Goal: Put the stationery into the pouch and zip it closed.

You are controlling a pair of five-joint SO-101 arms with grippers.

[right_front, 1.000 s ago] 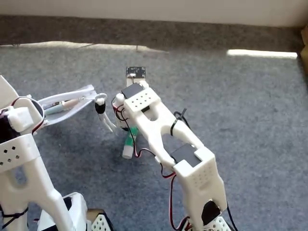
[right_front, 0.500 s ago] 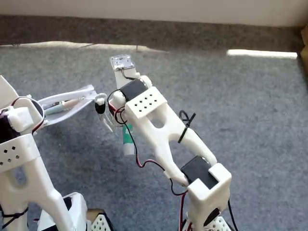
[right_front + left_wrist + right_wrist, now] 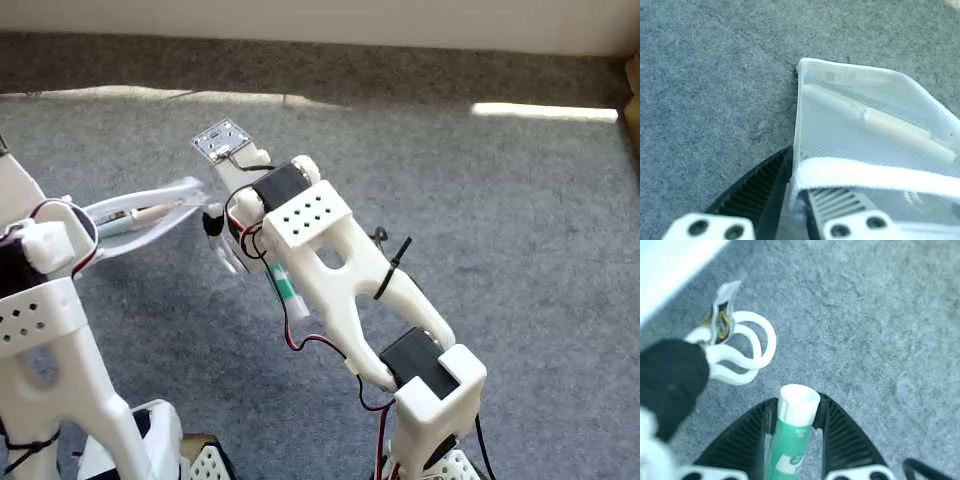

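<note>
Grey felt carpet (image 3: pixel 520 230) covers the table. One flat, white, ribbed mesh pouch (image 3: pixel 860 130) sits at the left, its rim pinched between the left gripper's (image 3: pixel 797 192) jaws. The right gripper (image 3: pixel 796 404) clamps one smooth green-and-white cylindrical stick (image 3: pixel 794 445), just beside the pouch's two white cord loops (image 3: pixel 747 347).

Left claw (image 3: pixel 799 176) and right claw (image 3: pixel 796 407), both clamped tight
</note>
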